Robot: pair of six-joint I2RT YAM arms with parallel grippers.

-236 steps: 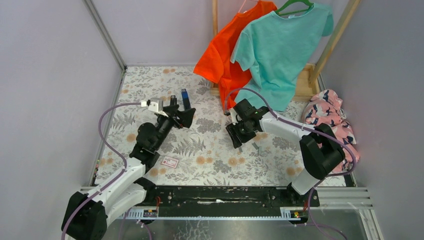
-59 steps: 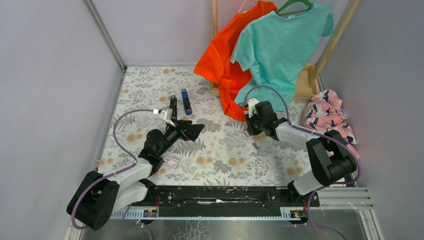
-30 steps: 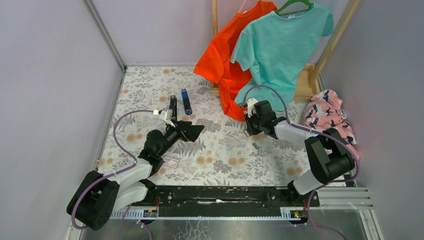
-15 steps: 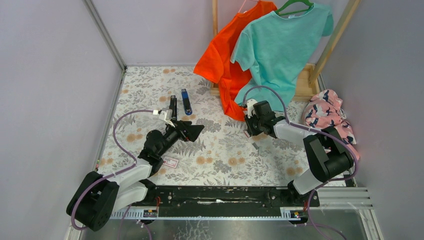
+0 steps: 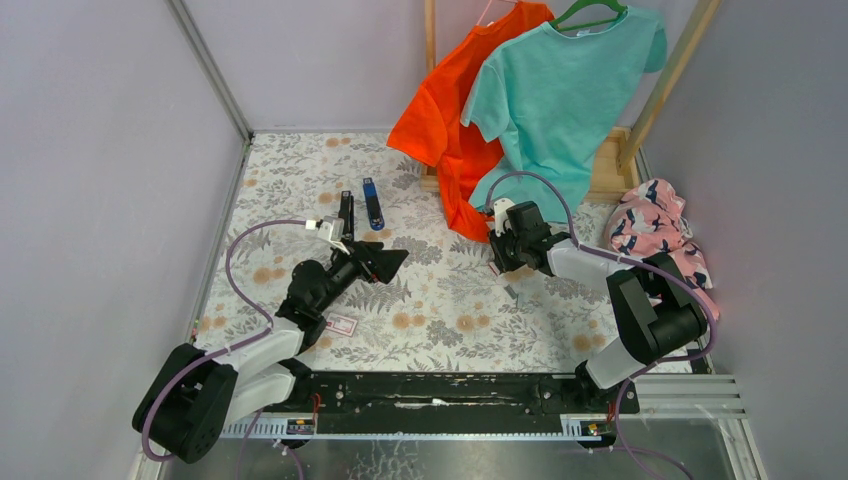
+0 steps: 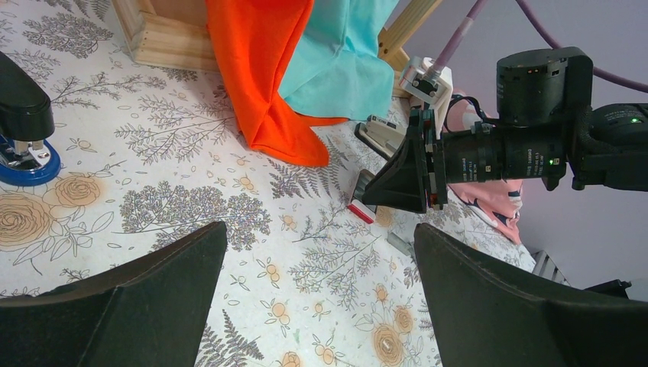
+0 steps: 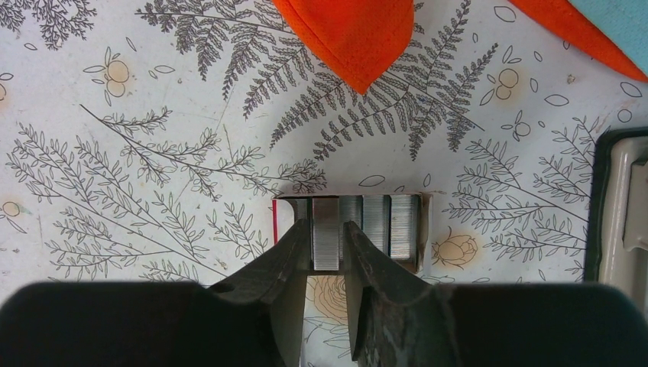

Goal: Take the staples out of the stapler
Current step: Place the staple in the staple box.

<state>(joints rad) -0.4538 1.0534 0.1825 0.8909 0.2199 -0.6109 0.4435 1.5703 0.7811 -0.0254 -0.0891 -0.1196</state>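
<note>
Floral surface (image 5: 430, 330) looks unchanged over the last second. Left gripper (image 5: 392, 262) stays idle, jaws wide and empty. Right gripper (image 7: 326, 229) remains over the staples (image 7: 376, 223) at mid-surface, jaws narrowly flanking one strip, grip uncertain. Farther left, the stapler (image 5: 346, 212) lies alone, probably already unloaded.

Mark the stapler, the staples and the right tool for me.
stapler (image 5: 346, 211): top external view, middle of its black body.
staples (image 7: 374, 225): right wrist view, middle of a bare silvery strip.
right tool (image 7: 327, 235): right wrist view, midway between its fingertips.
</note>
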